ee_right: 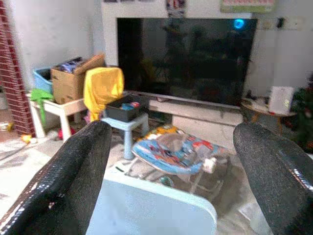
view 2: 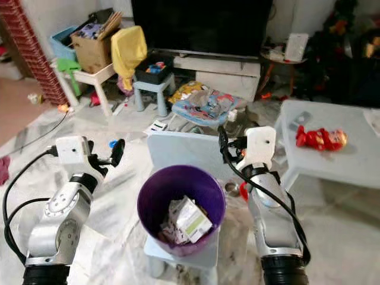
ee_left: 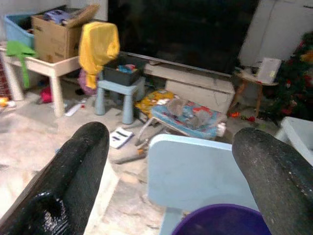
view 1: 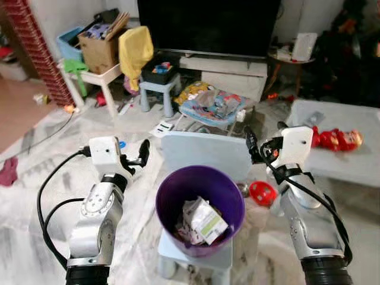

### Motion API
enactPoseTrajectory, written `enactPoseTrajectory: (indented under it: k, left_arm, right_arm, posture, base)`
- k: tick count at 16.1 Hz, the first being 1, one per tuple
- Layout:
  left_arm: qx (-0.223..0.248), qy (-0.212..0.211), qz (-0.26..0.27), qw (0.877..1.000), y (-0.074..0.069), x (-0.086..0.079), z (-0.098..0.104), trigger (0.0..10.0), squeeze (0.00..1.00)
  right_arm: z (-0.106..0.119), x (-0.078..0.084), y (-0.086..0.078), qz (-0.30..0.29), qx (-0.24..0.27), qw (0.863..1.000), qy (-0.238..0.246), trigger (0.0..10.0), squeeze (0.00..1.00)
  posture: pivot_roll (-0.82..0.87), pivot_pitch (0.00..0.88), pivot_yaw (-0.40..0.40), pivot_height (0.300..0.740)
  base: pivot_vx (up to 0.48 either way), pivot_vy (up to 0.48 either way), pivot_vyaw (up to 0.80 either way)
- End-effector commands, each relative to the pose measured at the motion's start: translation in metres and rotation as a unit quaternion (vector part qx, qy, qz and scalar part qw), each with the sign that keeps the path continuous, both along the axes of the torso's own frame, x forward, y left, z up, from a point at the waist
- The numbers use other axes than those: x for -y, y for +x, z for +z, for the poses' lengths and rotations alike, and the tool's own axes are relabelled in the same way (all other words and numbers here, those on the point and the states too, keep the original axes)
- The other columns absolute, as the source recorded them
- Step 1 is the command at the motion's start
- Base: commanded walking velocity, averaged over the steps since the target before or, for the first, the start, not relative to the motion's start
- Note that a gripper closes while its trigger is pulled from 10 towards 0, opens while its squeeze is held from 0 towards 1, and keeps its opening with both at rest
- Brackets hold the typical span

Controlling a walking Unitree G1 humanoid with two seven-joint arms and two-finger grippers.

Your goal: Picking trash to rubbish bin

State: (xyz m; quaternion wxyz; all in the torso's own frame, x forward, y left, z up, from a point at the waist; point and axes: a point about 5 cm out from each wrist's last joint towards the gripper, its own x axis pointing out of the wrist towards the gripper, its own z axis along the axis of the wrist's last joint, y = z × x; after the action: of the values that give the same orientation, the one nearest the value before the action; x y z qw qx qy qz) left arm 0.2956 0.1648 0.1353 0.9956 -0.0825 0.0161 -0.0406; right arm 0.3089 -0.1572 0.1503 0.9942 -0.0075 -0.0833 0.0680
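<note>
A purple bin [view 1: 200,208] is seen nearest, set on the seat of a small pale blue chair [view 1: 205,155] directly between the two arms. Crumpled white packets and a carton with a green label [view 1: 200,223] are already lying at its bottom, so part of the job is judged to be done.

The left gripper [view 1: 142,153] is held just beside the bin's left rim and the right gripper [view 1: 250,144] just beside its right rim. In both wrist views the black fingers [ee_left: 68,181] are spread wide with nothing between them, and nothing is gripped by either.

More litter is judged to be left. A red round object [view 1: 262,193] is lying on the floor near the right arm, and a white paper or booklet [view 1: 161,128] lies on the floor beyond the chair. Whether these count as trash cannot be told. A red toy [view 1: 333,139] is resting on the grey low table [view 1: 344,163] to the right.

Farther off, a baby bouncer [view 1: 211,107] is seen before the television stand, with a small blue stool [view 1: 159,90] and a cardboard box [view 1: 98,48] on a white table to the left.
</note>
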Motion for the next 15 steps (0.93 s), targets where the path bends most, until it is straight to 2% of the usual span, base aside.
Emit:
enactPoseTrajectory:
  k: [1, 13, 15]
  left_arm:
    - [0.000, -0.004, -0.015, 1.000, 0.0015, 0.0069, -0.0001, 10.0, 0.00]
    - [-0.004, -0.002, -0.017, 1.000, 0.0033, 0.0066, -0.0022, 10.0, 0.00]
    - [0.001, -0.002, -0.017, 1.000, 0.0035, 0.0065, -0.0015, 10.0, 0.00]
  right_arm:
    - [0.0034, 0.0046, 0.0004, -0.006, 0.002, 1.000, -0.001, 10.0, 0.00]
    - [0.0030, 0.0006, 0.0023, -0.003, -0.004, 1.000, -0.002, 10.0, 0.00]
    - [0.0034, 0.0007, 0.0031, -0.004, -0.004, 1.000, -0.001, 10.0, 0.00]
  posture:
    - [0.01, 0.000, -0.015, 0.740]
    - [0.01, 0.000, -0.012, 0.740]
    - [0.00, 0.000, -0.010, 0.740]
  base:
    - [0.000, 0.439, 0.00]
    - [0.000, 0.444, 0.00]
    - [0.000, 0.000, 0.00]
